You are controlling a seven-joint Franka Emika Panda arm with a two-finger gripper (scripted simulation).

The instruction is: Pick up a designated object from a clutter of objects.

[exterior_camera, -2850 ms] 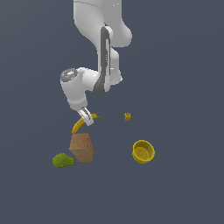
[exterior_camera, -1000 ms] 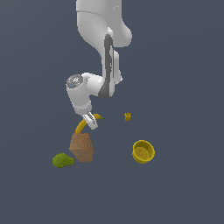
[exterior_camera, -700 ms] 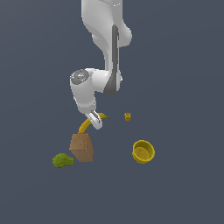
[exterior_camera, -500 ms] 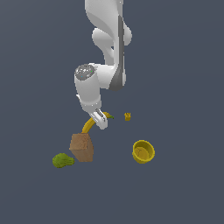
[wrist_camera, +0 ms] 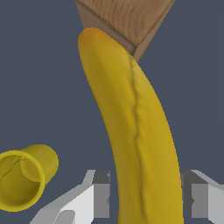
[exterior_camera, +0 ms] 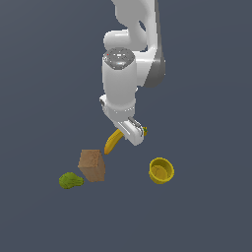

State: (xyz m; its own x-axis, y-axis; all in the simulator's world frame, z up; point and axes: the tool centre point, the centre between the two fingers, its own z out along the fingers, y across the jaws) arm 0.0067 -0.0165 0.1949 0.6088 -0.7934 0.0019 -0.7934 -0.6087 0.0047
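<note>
The curved yellow banana [exterior_camera: 114, 141] hangs tilted from my gripper [exterior_camera: 134, 136], its lower end just above the brown box [exterior_camera: 92, 165]. In the wrist view the banana [wrist_camera: 135, 127] runs between my two fingers [wrist_camera: 101, 194], which are closed on its sides. The gripper [wrist_camera: 148, 194] is shut on it. The banana's stem end is just visible past the gripper. The lumpy green item [exterior_camera: 70, 180] lies beside the box. The yellow bowl [exterior_camera: 161, 171] stands to the exterior view's right. The tiny yellow block [exterior_camera: 144, 130] peeks out behind the gripper.
In the wrist view the brown box [wrist_camera: 127, 17] lies beyond the banana's far end and the yellow bowl [wrist_camera: 22, 179] lies off to one side. The dark floor runs around the items.
The arm has swung toward the exterior view's right and risen, carrying the banana with it. The box, green item and bowl have stayed put.
</note>
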